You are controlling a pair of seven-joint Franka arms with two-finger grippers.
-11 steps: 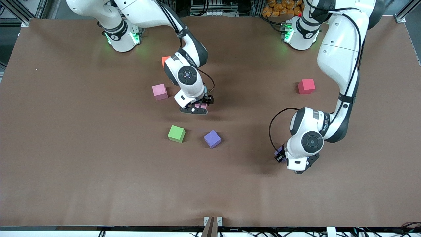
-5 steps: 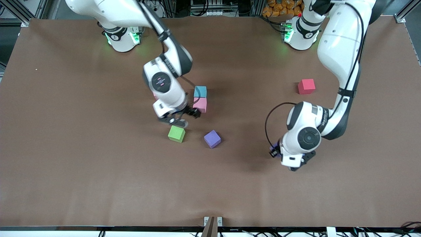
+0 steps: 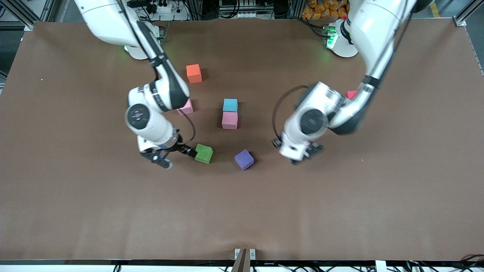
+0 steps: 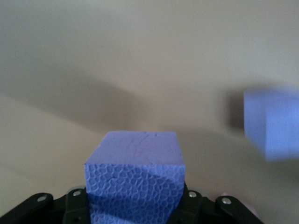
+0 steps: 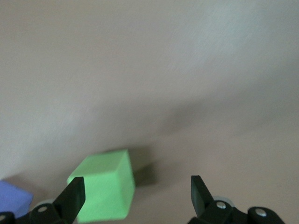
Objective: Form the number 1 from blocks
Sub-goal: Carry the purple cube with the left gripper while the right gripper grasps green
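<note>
We see a brown table [image 3: 75,196]. Left gripper [image 3: 298,153] clamps a purple block [image 4: 135,177]; right gripper [image 3: 174,155] gapes beside the green block [image 3: 203,153].

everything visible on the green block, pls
The green block is a small matte cube with plain faces and a foam-like look, sitting flat on the brown table, slightly rotated. It is beside the purple block, toward the right arm's end, and nearer the front camera than the pink and blue pair. The right gripper is open right next to it, one finger in front of its edge; contact cannot be told.
</note>
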